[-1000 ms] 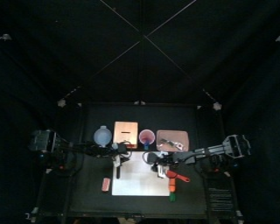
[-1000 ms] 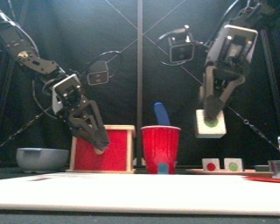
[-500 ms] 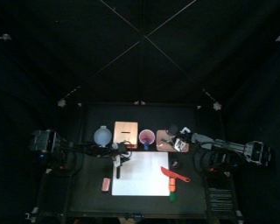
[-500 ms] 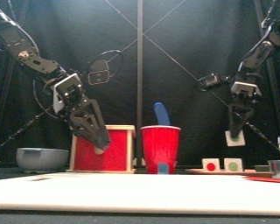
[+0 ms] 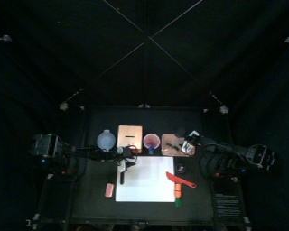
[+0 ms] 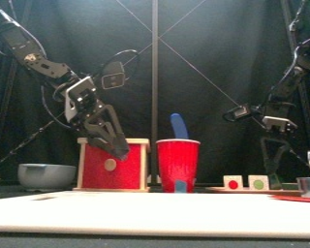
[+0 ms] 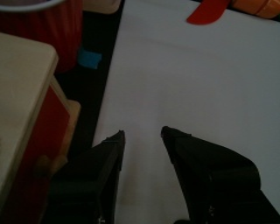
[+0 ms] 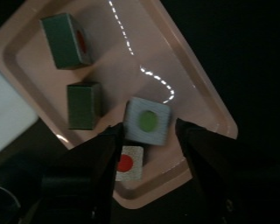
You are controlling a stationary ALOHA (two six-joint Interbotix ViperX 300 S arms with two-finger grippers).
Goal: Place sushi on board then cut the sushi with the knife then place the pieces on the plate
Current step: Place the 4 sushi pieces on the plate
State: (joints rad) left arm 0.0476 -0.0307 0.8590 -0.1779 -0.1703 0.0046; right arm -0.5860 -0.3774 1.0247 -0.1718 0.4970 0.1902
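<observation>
R gripper (image 8: 154, 129) open, empty, above flat pink tray (image 8: 119, 79) w/ four toy sushi pieces (image 8: 84, 103). L gripper (image 7: 143, 134) open, empty, over white cutting board (image 7: 189, 79).

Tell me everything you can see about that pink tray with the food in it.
The pink tray is flat and smooth, plastic-looking, with rounded corners and a low rim. It lies right of the red cup, just behind the white board's back right corner. Four sushi pieces rest in it: two dark green ones on their sides, one showing a green centre, one a red centre. The right gripper hovers over it, fingers open.
</observation>
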